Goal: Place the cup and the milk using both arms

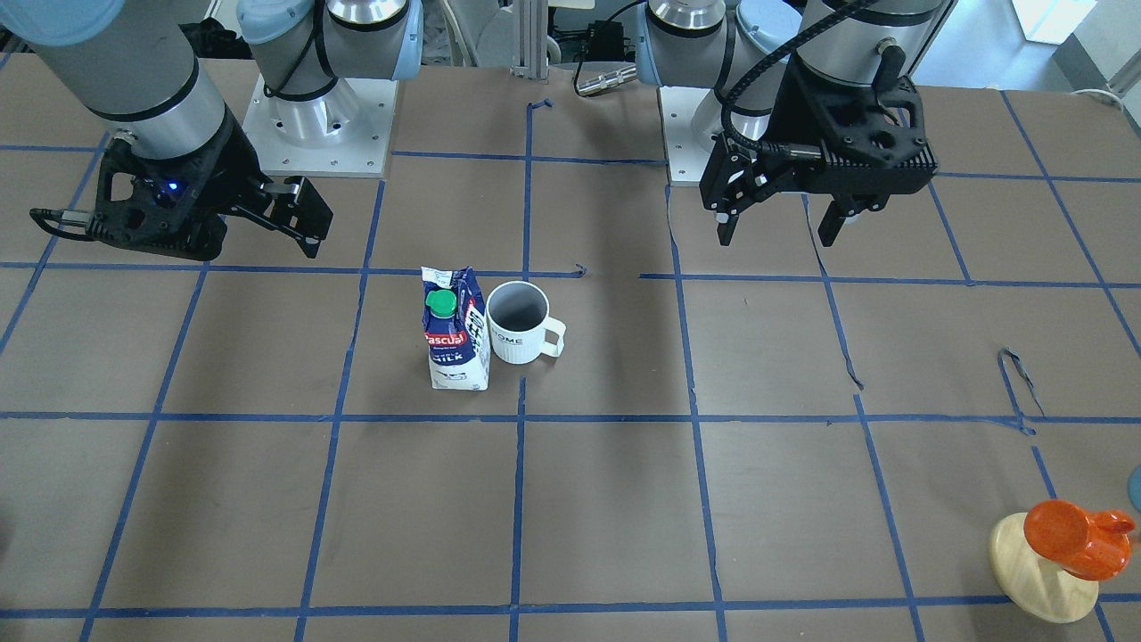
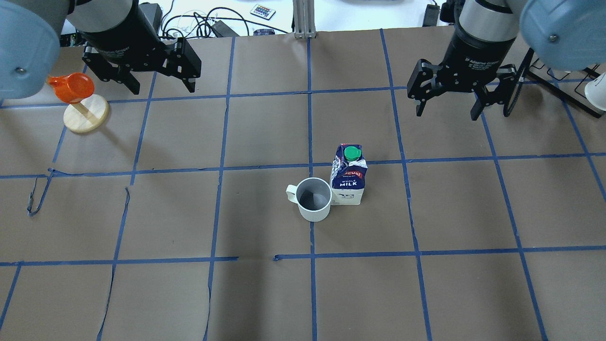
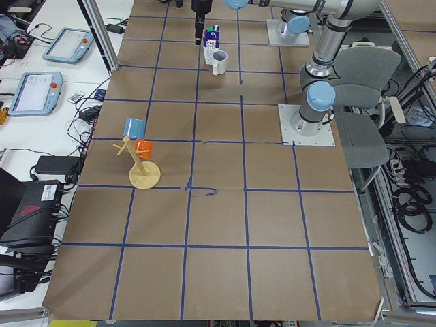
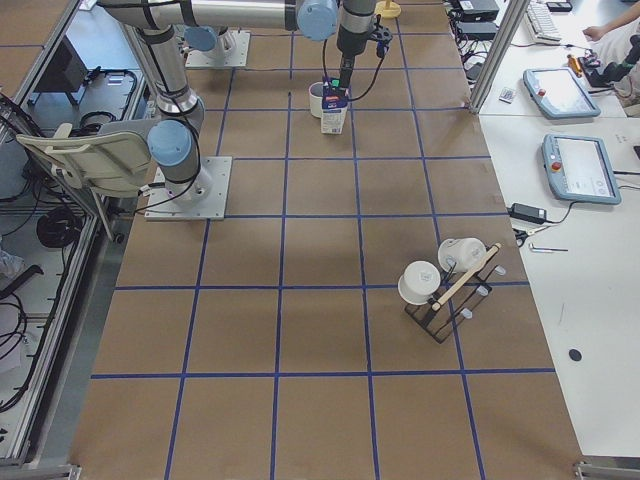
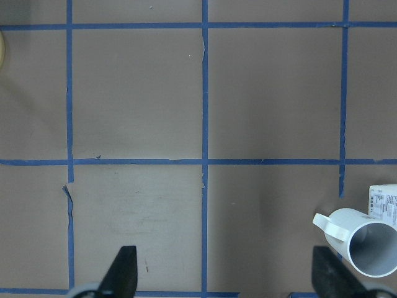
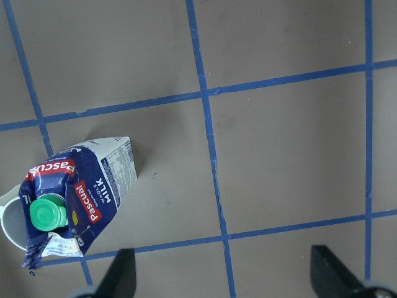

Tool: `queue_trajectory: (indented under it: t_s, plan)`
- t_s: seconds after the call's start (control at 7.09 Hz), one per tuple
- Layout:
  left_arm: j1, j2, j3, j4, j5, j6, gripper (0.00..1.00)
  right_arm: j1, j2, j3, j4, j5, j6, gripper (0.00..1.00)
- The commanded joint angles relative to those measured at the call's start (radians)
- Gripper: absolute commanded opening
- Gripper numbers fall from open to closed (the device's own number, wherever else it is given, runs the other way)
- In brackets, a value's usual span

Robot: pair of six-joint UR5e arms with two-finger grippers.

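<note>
Your overhead behind the robot [image 1: 312,125], front view facing it across the desk [image 1: 624,517], side views far at desk ends, close wrist views sharing the milk [image 6: 87,198].

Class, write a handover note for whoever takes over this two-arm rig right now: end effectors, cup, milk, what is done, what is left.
Left end effector: open, empty, raised on the left.
Right end effector: open, empty, raised on the right.
Cup and milk: upright, side by side near the middle of the table, cup on the robot's left, handle pointing left.
Done: both stand on the table, neither held.
Left: unclear whether this spot is the goal; if not, each arm takes its nearer item.
</note>
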Motion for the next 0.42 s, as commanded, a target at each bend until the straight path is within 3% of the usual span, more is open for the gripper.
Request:
queue_trajectory:
  t_s: [0.0,0.28]
  plan:
    - [0.000,0.000,0.000,0.001,0.000,0.000,1.00,0.000,-0.001,0.000,0.007,-0.002,0.001,1.00]
    - [0.000,0.000,-0.002,0.000,0.000,0.000,1.00,0.000,-0.001,0.000,0.008,0.006,0.002,1.00]
